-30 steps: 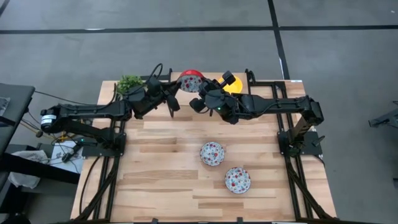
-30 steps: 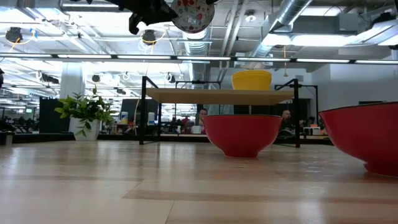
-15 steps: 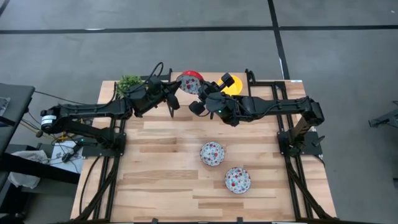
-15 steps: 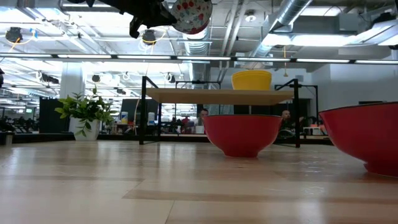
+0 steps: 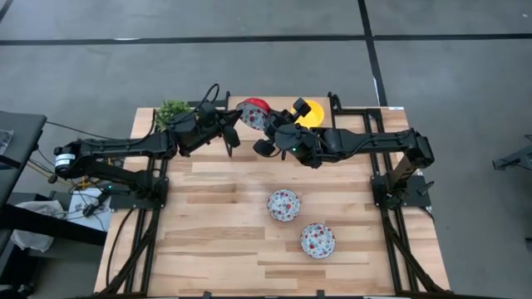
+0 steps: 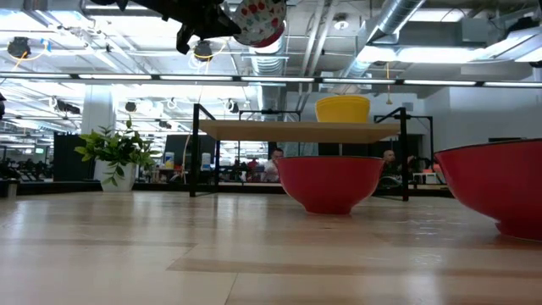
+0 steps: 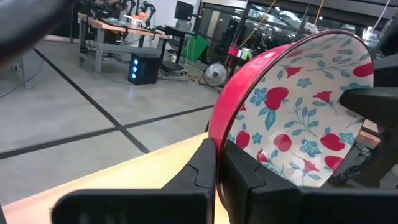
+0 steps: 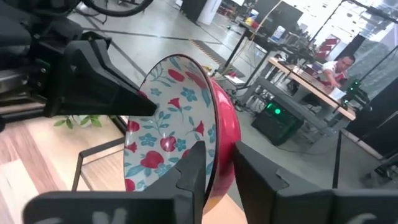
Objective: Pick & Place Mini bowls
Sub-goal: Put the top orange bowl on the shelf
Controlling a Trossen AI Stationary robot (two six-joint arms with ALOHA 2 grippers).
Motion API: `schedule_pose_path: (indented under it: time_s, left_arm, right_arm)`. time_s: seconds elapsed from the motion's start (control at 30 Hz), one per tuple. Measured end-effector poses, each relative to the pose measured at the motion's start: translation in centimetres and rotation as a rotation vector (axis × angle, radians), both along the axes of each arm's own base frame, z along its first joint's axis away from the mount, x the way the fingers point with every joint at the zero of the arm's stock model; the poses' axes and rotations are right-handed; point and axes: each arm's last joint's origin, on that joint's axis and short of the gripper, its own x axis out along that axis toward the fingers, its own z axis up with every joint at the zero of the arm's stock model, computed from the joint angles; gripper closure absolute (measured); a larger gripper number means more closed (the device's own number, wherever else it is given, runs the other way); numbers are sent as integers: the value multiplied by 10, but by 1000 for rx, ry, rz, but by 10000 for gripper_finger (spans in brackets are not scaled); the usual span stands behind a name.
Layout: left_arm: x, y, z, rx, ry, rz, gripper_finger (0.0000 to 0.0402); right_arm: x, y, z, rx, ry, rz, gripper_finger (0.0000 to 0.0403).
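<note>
Nearest the camera in the low view, two floral bowls sit upright on the table: one toward the front right, the other just behind it, both well apart from the grippers. Farther back and high above the tabletop, a third floral bowl hangs tilted on edge between the two arms. The left gripper is clamped tight on its rim, one finger on the red outside and one on the patterned inside. The right gripper straddles the opposite rim with its fingers parted a little, so that no firm hold shows. The bowl's rim plane runs roughly from one gripper to the other, with the left arm on its left and the right arm on its right, equally near. Judging by this, the bowl is mid-handover and the left gripper carries it. Beyond it, a yellow bowl rests on a raised shelf at the table's far edge, with a potted plant to the far left.
</note>
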Motion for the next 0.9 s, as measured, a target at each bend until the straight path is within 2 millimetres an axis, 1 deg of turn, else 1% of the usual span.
schedule_pose_path:
  time_s: [0.23, 0.4, 0.6, 0.8, 0.9]
  left_arm:
    - [0, -1, -3, -8, 29, -8, 396]
    - [-1, 1, -3, -10, 39, 22, 397]
    - [-3, 9, -6, -18, 65, 78, 397]
    - [-7, 19, -7, -20, 73, 131, 397]
    - [-9, 24, -10, -26, 113, 154, 397]
  right_arm:
    - [-1, -1, -4, -19, 61, -1, 294]
    - [-1, -1, -4, -22, 61, -10, 261]
    - [-1, 2, -4, -26, 61, -8, 219]
    - [2, 6, -3, 41, -1, 62, 182]
    - [0, 8, -2, 48, -4, 79, 171]
